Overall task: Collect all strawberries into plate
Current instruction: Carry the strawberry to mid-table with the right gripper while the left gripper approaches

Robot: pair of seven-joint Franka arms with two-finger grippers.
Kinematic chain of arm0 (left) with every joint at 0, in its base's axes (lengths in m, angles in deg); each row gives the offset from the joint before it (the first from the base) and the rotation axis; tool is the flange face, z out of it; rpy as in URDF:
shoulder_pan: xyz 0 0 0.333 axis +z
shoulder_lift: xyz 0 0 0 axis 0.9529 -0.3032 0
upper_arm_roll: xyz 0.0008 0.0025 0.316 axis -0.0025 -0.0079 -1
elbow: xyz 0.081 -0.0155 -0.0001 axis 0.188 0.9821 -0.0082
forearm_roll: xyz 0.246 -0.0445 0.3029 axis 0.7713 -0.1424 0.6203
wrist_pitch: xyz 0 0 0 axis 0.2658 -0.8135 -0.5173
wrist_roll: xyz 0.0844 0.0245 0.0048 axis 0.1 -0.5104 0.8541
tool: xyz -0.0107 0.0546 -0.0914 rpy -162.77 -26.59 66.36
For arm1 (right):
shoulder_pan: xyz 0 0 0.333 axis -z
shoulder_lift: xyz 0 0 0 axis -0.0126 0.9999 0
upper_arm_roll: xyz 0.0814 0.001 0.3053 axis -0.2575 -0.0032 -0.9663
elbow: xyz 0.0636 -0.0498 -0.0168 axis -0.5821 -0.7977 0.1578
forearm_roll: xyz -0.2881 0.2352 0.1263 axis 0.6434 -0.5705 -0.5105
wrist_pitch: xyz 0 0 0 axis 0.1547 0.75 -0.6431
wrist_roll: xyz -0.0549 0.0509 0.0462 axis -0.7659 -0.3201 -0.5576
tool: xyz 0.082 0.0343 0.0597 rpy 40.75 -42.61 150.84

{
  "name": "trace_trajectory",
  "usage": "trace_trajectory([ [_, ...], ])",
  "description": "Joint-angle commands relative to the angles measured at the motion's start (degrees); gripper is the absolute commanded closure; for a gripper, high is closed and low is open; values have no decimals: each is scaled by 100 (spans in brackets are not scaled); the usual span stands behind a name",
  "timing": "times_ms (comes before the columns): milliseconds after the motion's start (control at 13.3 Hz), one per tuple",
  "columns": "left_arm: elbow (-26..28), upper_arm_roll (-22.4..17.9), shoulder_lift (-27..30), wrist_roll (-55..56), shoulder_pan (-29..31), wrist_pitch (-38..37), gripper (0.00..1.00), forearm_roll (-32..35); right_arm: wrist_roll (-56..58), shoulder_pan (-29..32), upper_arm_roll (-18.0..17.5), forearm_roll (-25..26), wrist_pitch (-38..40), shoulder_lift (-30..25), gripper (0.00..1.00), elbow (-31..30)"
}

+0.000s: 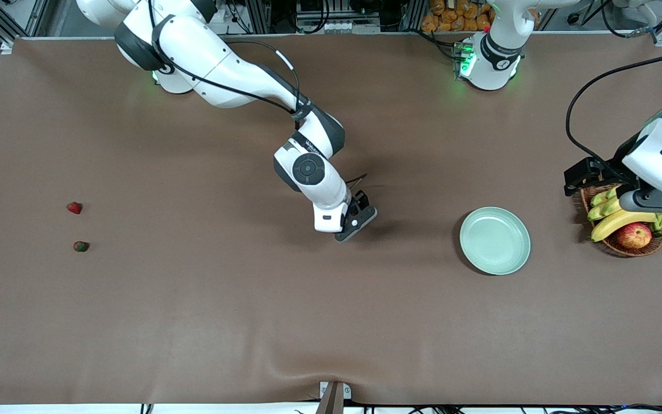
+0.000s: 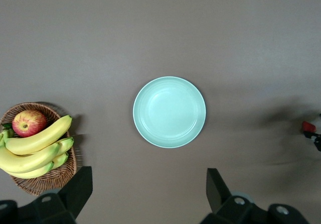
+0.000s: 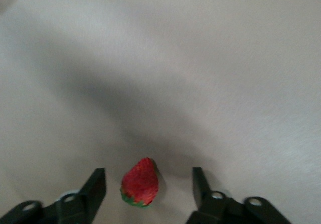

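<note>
The right tool [image 3: 148, 181] is seen low over the middle of the tabletop [image 1: 193, 316] with its fingers apart, and one strawberry [image 3: 140, 188] is seen between them, not clamped. Two more strawberries [image 1: 74, 207] [image 1: 81, 246] are found near the table's left edge, well apart from the empty plate [image 1: 495, 240]. The left tool [image 2: 148, 184] is held open above the basket [image 1: 624, 247]
</note>
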Motion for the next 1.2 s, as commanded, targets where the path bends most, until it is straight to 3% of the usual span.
trace_trajectory([
  [0, -105, 8, -213, -76, -51, 26, 0, -17, -135, 228, 141, 115, 398, -380, 0, 8],
  [450, -272, 61, -283, 879, -867, 131, 0, -87, -83, 1528, 150, 115, 1796, -1066, 0, 16],
  [601, -280, 61, -615, 1686, -1376, 394, 0, -96, -74, 2099, 150, 115, 2297, -1225, 0, 8],
  [826, -745, 52, -1379, 3013, -2071, 755, 0, -88, -48, 2908, 150, 115, 2772, -1322, 0, 8],
  [1126, -808, 43, -2145, 3693, -2739, 1510, 0, -35, 556, 3892, 159, 194, 3291, -1383, 0, -1],
])
